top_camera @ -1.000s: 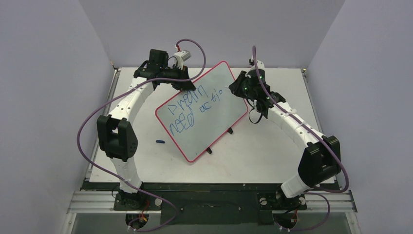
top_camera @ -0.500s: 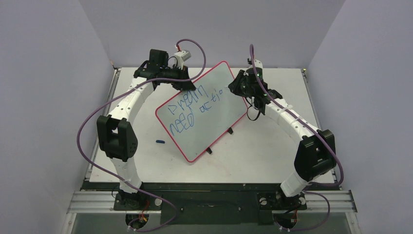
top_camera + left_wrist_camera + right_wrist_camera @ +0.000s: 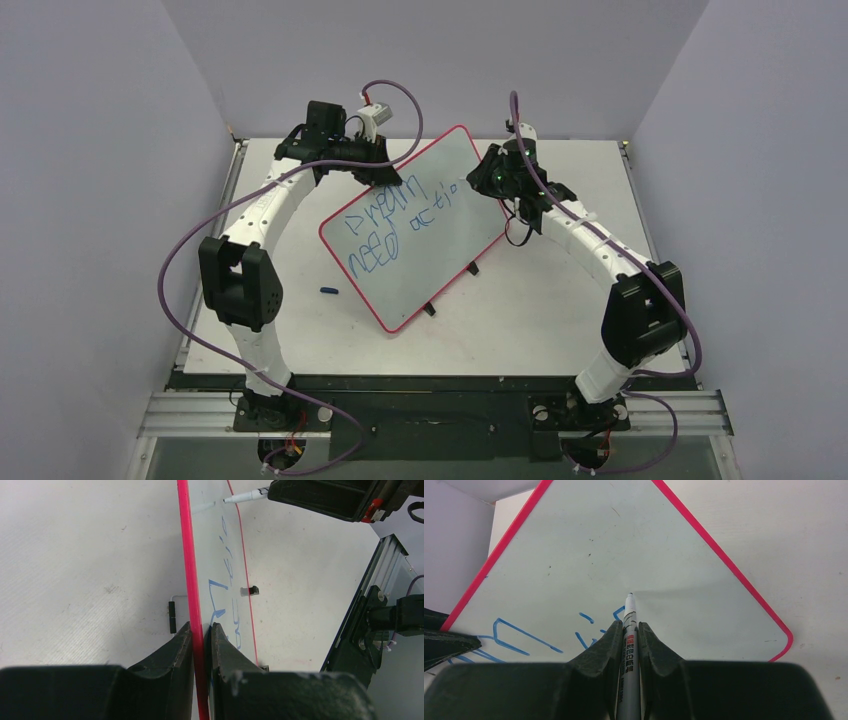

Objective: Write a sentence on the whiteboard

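Right arm's elbow [image 3: 640, 310] has crept inward, nudging the right pincer [image 3: 488, 180], clamped on the marker [image 3: 629, 612], along the whiteboard [image 3: 440, 225]. It stands tilted at the middle of the tabletop [image 3: 540, 310], its rim clamped by the left pincer [image 3: 201, 628]. The sentence [image 3: 395, 225] looks unfinished, so the next stroke needs light tip contact.

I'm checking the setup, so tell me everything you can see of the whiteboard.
The whiteboard is a flat white rectangle with a thin red rim, rounded corners and two small black clips on its near edge. It sits diagonally over the table, tilted. Two rows of blue writing cross it. The left pincer clamps its far rim; the marker in the right pincer points at its surface, contact unclear.
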Motion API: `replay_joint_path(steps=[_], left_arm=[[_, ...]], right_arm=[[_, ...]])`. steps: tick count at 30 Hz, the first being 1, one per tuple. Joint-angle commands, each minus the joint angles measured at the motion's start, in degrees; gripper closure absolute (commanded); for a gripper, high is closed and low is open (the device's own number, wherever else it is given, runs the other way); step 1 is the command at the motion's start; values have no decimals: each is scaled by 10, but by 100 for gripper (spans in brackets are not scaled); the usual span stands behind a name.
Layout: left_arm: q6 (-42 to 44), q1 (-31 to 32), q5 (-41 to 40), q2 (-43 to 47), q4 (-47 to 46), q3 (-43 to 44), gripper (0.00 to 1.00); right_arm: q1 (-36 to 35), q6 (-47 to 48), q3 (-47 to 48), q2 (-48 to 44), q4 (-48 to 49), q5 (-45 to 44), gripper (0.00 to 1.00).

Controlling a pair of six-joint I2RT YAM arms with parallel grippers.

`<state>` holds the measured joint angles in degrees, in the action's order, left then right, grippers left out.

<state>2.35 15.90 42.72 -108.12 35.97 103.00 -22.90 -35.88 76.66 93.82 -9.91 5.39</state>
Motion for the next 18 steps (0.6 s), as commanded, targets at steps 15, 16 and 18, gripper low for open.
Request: replay_joint_path(steps=[15, 16, 18], left_arm=[[57, 18, 22, 19, 18, 9, 100], [57, 18, 22, 19, 18, 9, 100], [57, 18, 22, 20, 18, 9, 100]], right_arm=[[1, -2, -19, 6, 35, 5, 100], [2, -2, -26, 3, 36, 5, 100], [1, -2, -37, 0, 38, 5, 100]])
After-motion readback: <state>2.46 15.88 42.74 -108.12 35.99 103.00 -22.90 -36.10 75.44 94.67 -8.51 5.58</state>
